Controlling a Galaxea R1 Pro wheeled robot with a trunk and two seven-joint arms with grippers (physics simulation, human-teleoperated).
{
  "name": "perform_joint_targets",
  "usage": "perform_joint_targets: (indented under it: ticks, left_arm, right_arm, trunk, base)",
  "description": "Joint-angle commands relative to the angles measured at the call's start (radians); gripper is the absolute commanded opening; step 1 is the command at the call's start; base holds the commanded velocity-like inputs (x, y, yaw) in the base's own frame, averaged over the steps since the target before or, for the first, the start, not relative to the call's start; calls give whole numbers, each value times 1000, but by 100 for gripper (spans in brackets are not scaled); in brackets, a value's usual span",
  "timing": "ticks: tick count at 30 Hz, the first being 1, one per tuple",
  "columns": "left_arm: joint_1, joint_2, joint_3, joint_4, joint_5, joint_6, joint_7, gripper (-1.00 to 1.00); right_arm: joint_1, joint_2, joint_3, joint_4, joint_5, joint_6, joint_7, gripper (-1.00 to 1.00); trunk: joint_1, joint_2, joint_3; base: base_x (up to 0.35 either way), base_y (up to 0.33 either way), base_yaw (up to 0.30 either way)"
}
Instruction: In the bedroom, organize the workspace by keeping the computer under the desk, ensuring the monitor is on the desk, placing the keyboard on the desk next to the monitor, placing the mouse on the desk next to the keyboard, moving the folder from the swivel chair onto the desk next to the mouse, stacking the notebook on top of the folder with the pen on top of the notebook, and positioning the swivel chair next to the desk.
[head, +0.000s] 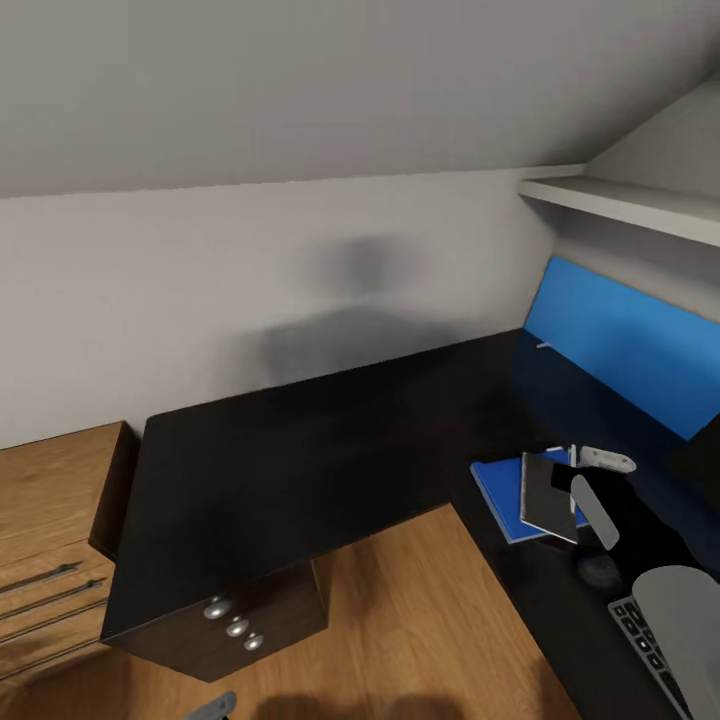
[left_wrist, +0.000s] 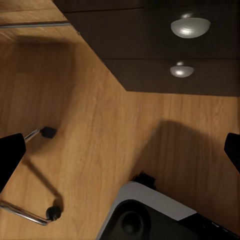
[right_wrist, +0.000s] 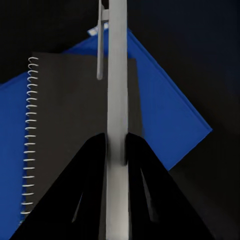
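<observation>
The blue folder (head: 500, 492) lies on the black desk (head: 300, 450) near the blue back panel (head: 620, 345). The dark notebook (head: 547, 496) rests on the folder (right_wrist: 165, 115). In the right wrist view my right gripper (right_wrist: 116, 145) is shut on the white pen (right_wrist: 118, 75), held just over the notebook (right_wrist: 65, 125). In the head view that gripper (head: 578, 462) hangs at the notebook's right edge. The mouse (head: 600, 570) and a corner of the keyboard (head: 640, 635) lie nearer me on the desk. My left gripper (left_wrist: 120, 150) is open over the wooden floor, with nothing between its fingers.
A wooden drawer chest (head: 50, 520) stands left of the desk. A dark drawer unit with round knobs (head: 235, 625) hangs under the desk end. A shelf (head: 620, 200) runs above the back panel. Chrome chair legs with casters (left_wrist: 30, 215) lie on the floor by my base (left_wrist: 150, 210).
</observation>
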Motion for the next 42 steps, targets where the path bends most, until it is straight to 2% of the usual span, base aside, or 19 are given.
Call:
perform_joint_targets:
  ticks: [1,5,11,14,18,20,22,26,42]
  left_arm:
    - [-1,1,-5,-1,10,-9,5,100]
    - [-1,0,-5,0,10,-9,5,100]
    - [-1,1,-5,1,10,-8,4,100]
    - [-1,0,-6,6,9,-8,4,100]
    - [-1,-1,-7,4,5,-9,4,100]
    - [-1,-3,-8,2,4,-9,4,100]
    - [-1,-3,-8,2,3,-9,3,100]
    - [-1,-3,-8,2,3,-9,3,100]
    - [-1,-3,-8,3,3,-9,3,100]
  right_arm:
    - [-1,-1,6,-1,-10,2,-8,-100]
    - [-1,-1,7,-1,17,1,-7,-100]
    - [-1,1,7,-1,29,-6,-7,-100]
    - [-1,2,6,0,30,-30,-7,-100]
    - [-1,1,6,67,31,-101,-6,-100]
    - [-1,0,6,95,31,-134,-2,-100]
    - [-1,-4,4,113,32,-179,104,-100]
    - [-2,-9,-1,136,31,-196,170,-100]
    - [-3,-20,-3,158,31,-204,194,-100]
  trunk:
    - [1,-2,-2]
    - [1,-2,-2]
    - [1,-2,-2]
    - [1,-2,-2]
    - [1,-2,-2]
    - [9,-16,-8]
    - [16,-30,-14]
    - [32,-58,-27]
    - [93,-170,-77]
  base:
    - [196,0,-22]
    - [66,0,-7]
    - [105,0,-2]
    - [87,0,0]
    - [27,0,0]
    - [6,0,0]
    - [1,0,0]
    - [0,0,0]
    - [0,0,0]
